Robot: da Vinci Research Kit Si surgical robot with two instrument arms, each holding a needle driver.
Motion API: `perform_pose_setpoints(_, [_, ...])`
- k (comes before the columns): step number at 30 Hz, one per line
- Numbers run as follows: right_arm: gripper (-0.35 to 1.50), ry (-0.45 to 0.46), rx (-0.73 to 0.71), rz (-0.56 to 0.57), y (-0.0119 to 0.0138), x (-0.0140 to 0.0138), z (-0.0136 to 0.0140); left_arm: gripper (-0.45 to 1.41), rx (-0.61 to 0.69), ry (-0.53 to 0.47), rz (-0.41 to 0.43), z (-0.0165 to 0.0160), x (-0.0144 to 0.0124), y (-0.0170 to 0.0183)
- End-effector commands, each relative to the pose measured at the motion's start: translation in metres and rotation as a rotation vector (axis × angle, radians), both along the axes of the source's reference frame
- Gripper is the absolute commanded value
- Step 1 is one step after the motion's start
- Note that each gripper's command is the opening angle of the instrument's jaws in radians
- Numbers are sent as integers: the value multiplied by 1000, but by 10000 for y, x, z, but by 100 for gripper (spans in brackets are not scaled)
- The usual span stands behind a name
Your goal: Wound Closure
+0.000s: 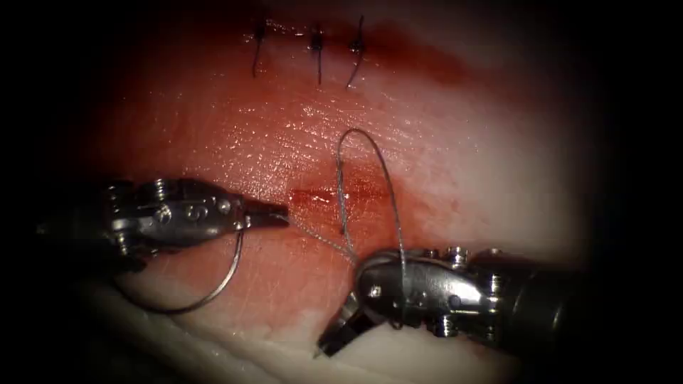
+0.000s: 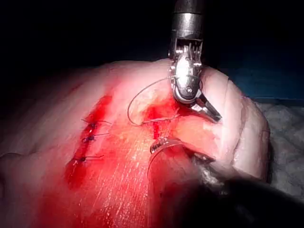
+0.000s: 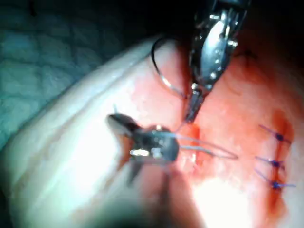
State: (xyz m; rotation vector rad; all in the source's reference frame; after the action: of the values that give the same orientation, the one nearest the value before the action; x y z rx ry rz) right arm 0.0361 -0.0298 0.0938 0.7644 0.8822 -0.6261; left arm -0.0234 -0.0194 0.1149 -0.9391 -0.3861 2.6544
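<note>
The left tool (image 1: 274, 215) has its fingers pressed together on the thread (image 1: 370, 146) right at the near cut (image 1: 313, 196). The curved needle (image 1: 206, 295) hangs free of the tissue (image 1: 462, 163) below that tool's wrist; I cannot tell where it is gripped, if at all. The right tool (image 1: 341, 334) points down and away from the cut with its fingers closed together, while a tall loop of thread rises beyond them and drapes over its wrist. The thread could snag on that wrist and tear through the tissue edge. Three finished stitches (image 1: 316, 44) lie well beyond both tools, amid red fluid (image 1: 420, 60).
</note>
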Motion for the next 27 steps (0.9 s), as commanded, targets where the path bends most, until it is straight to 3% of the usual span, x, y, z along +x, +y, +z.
perform_pose_setpoints(1, [-35,8,-5,13,10,5,6,-45,-1,-3,4,4,-5,-4])
perform_pose_setpoints(6, [-35,-12,-24,119,41,-2,0,-45,-1,5,16,-2,-3,-23])
perform_pose_setpoints(12, [-35,60,64,233,70,-7,-24,-45,-2,30,38,0,-2,-66])
perform_pose_setpoints(19, [-35,88,120,277,73,-4,-33,-45,12,54,67,7,3,-119])
perform_pose_setpoints(27, [-35,79,126,333,86,0,-26,-45,25,49,99,-13,-3,-171])
